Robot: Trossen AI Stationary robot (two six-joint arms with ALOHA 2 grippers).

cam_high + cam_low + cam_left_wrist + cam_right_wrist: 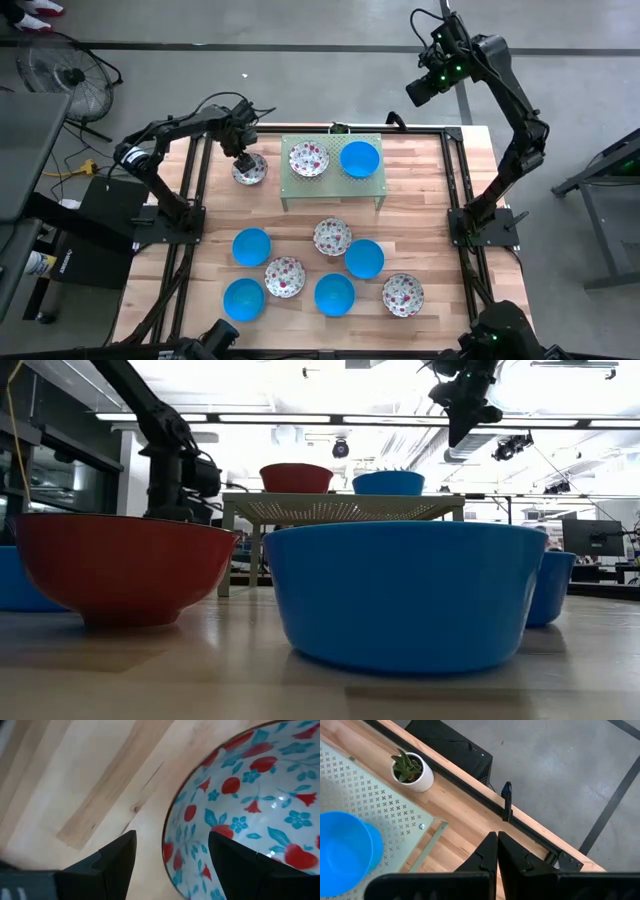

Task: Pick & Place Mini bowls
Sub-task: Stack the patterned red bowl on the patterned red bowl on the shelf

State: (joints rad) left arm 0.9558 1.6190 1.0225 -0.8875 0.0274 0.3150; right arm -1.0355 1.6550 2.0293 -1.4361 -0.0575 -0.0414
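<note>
Right now I count ten mini bowls in the high view: five solid blue and five floral. Two sit on the green perforated stand [334, 187], a floral bowl [308, 158] beside a blue bowl [359, 158]. One floral bowl [249, 169] rests on the wooden table [420, 190] just off the stand's left end. The other seven cluster on the table in front of the stand: four blue ones [251, 246] and three floral ones [332, 236].

My left gripper [243, 160] is down at the lone floral bowl with its fingers spread apart, straddling that bowl's rim [172, 845]; one finger [120, 855] is outside over the wood, the other inside over the pattern. Nothing is clamped.

My right gripper [497, 852] hangs high beyond the table's far right corner, fingers pressed together and empty. Its wrist camera shows one small potted plant [411, 770] at the table's edge.
</note>
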